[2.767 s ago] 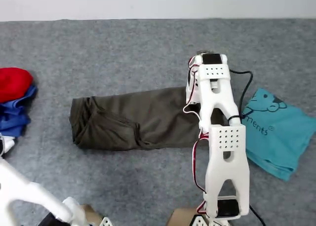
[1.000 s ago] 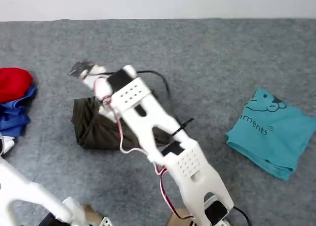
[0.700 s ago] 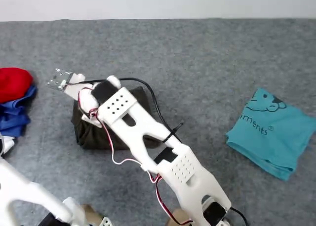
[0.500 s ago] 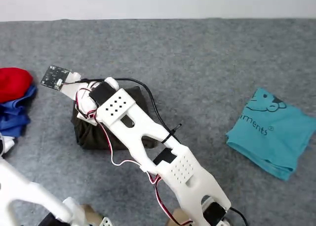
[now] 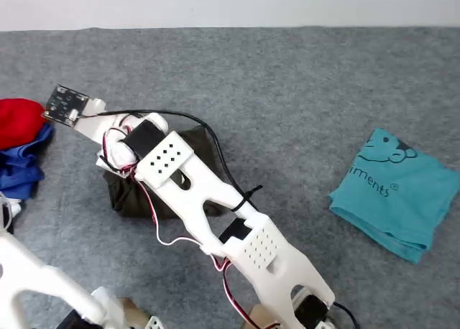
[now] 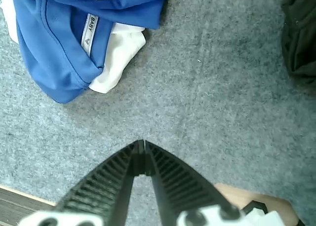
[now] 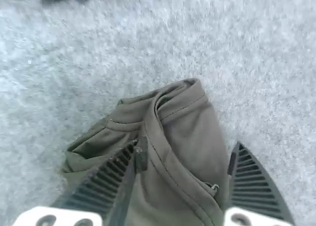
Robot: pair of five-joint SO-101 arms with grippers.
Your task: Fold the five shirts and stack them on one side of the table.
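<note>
An olive shirt (image 5: pixel 129 196) lies folded into a short bundle left of centre on the grey table. My right arm (image 5: pixel 165 164) stretches across it from the front edge. In the right wrist view my right gripper (image 7: pixel 190 149) is open just above the olive shirt's (image 7: pixel 177 137) folded end, one finger on each side, holding nothing. A folded teal shirt (image 5: pixel 395 189) lies at the right. Red (image 5: pixel 18 121) and blue (image 5: pixel 25 164) shirts are heaped at the left edge. My left gripper (image 6: pixel 144 148) is shut and empty above bare table, near the blue shirt (image 6: pixel 59 38) and a white shirt (image 6: pixel 118 53).
The left arm's white link (image 5: pixel 36 279) sits at the front left corner. Bare grey table (image 5: pixel 302 85) stretches between the olive bundle and the teal shirt and along the back. The olive shirt's edge (image 6: pixel 301 33) shows in the left wrist view.
The right arm swung from the olive shirt's right end over to its left end, folding the long strip into a short bundle. The left arm has not moved.
</note>
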